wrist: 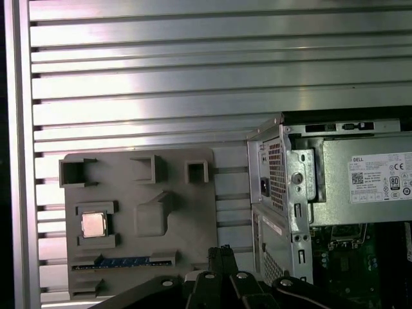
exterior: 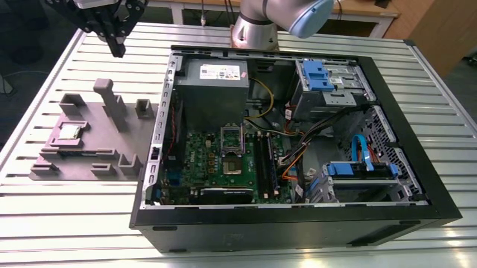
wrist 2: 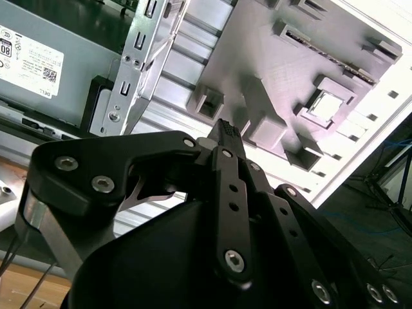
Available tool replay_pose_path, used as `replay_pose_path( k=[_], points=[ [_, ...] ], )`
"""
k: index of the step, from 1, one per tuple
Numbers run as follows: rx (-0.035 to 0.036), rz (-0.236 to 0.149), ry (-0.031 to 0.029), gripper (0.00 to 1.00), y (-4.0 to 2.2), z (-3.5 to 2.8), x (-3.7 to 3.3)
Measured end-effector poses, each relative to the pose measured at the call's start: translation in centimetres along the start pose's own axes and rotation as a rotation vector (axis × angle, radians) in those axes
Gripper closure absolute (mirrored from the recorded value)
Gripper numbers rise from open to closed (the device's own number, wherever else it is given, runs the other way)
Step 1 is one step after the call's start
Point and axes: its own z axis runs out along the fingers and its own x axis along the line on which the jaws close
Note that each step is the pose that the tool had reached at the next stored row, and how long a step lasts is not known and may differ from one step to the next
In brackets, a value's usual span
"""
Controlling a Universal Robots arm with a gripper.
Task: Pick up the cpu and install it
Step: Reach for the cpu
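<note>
Upper left of the exterior view: gripper, clenched shut on nothing, hanging above slatted metal table. Fingertips pressed together in both wrist views. Well apart from cpu, left-middle of that frame. Cpu lying flat, shiny top up, in a square recess of grey-mauve tray. Tray just beside open computer case, on the exterior view's left of it. Green motherboard inside case, centre frame.
</note>
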Motion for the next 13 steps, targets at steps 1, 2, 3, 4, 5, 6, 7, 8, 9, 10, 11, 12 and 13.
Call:
replay_pose_path(
  k=[1, 2, 3, 4, 5, 6, 7, 8, 9, 10, 11, 12, 13],
  points=[
    [0.0000, 0.000, -0.0001, 0.89, 0.00, 0.00, 0.05],
    [0.0000, 0.000, -0.0001, 0.89, -0.01, 0.00, 0.09],
    [0.0000, 0.000, 0.0000, 0.89, -0.01, 0.00, 0.14],
    [-0.0001, 0.000, -0.0001, 0.89, -0.01, 0.00, 0.19],
    [0.0000, 0.000, 0.0000, 0.89, -0.02, -0.01, 0.23],
    [0.0000, 0.000, 0.0000, 0.89, -0.02, -0.01, 0.27],
    [0.0000, 0.000, 0.0000, 0.89, -0.02, -0.01, 0.32],
    [0.0000, 0.000, 0.0000, 0.89, -0.03, -0.01, 0.36],
    [0.0000, 0.000, -0.0001, 0.89, -0.03, -0.01, 0.40],
    [0.0000, 0.000, 0.0000, 0.89, -0.03, -0.01, 0.44],
    [0.0000, 0.000, 0.0000, 0.89, -0.04, -0.02, 0.49],
    [0.0000, 0.000, 0.0000, 0.89, -0.04, -0.02, 0.53],
    [0.0000, 0.000, 0.0000, 0.89, -0.04, -0.02, 0.57]
  ],
)
